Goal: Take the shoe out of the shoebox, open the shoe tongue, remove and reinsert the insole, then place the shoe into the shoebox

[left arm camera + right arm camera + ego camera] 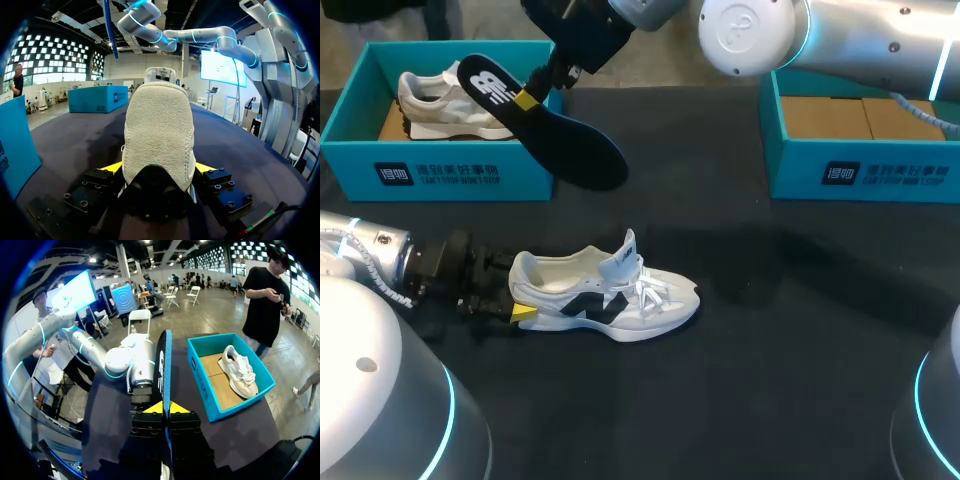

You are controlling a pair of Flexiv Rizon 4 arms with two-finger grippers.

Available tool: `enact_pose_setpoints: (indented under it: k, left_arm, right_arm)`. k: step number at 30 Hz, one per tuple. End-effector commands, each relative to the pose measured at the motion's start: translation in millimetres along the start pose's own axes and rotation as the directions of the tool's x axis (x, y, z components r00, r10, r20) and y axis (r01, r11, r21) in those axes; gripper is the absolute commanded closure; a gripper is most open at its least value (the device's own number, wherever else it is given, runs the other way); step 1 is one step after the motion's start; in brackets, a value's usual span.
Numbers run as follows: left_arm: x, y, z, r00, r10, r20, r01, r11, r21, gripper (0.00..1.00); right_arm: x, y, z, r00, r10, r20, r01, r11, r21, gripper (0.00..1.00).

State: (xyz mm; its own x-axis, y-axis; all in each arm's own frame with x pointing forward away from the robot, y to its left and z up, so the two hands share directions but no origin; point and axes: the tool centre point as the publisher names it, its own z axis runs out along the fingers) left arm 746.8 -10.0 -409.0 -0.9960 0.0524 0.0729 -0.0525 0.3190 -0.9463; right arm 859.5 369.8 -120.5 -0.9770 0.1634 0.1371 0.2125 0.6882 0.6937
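Two open teal shoeboxes stand along the far edge of a black table (pixel 770 380). The left box (pixel 360 110) holds a beige shoe (pixel 440 100) resting on a brown cardboard lining. The right box (pixel 865 165) shows its brown cardboard floor.

The right arm (pixel 800 40) comes in from the far right corner and reaches across past the middle, ending by the left box. Its claw, the right claw (pixel 532 95), is pinching a dark insole (pixel 560 140) near the insole's upper end. The insole hangs in the air at a slant, its lower end dipping toward the table to the right of the left box. In the right wrist view the insole stands edge-on between the two yellow tips, both pressed flat against it.

The left arm (pixel 370 255) lies low over the table, coming in from the left side. Its claw, the left claw (pixel 159 170), is clamped on the heel of a white shoe (pixel 610 295) with a black side mark, one yellow tip on each side of the heel. The shoe stands upright on its sole near the middle of the table, with its toe pointing away from the claw. Its tongue (pixel 625 250) is raised. The shoe sits on the near side of the table, well apart from both boxes. The insole hangs above and beyond it, not touching it.
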Motion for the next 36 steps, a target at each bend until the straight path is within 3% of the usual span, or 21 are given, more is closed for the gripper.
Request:
enact_pose_setpoints:
  k: [1,10,19,26,36]
  left_arm:
    - [0.1,0,0,1.000,0.000,0.001,0.000,1.000,-0.001,1.00]
    - [0.1,0,0,1.000,0.000,0.001,0.000,1.000,-0.001,1.00]
    - [0.1,0,0,1.000,0.000,0.001,0.000,1.000,-0.001,1.00]
    - [0.1,0,0,1.000,0.000,0.001,0.000,1.000,-0.001,1.00]
    - [0.1,0,0,1.000,0.000,0.001,0.000,1.000,-0.001,1.00]
  right_arm:
    - [-0.5,7.5,-4,0.998,0.055,-0.009,-0.055,0.997,-0.055,1.00]
    - [7.4,41.0,-40,0.973,0.214,-0.087,-0.228,0.949,-0.216,1.00]
    - [20.1,55.2,-77,0.930,0.339,-0.139,-0.367,0.864,-0.344,1.00]
    - [38.5,53.2,-104,0.902,0.399,-0.167,-0.431,0.803,-0.412,1.00]
    - [57.7,33.6,-134,0.873,0.483,-0.070,-0.461,0.769,-0.442,1.00]
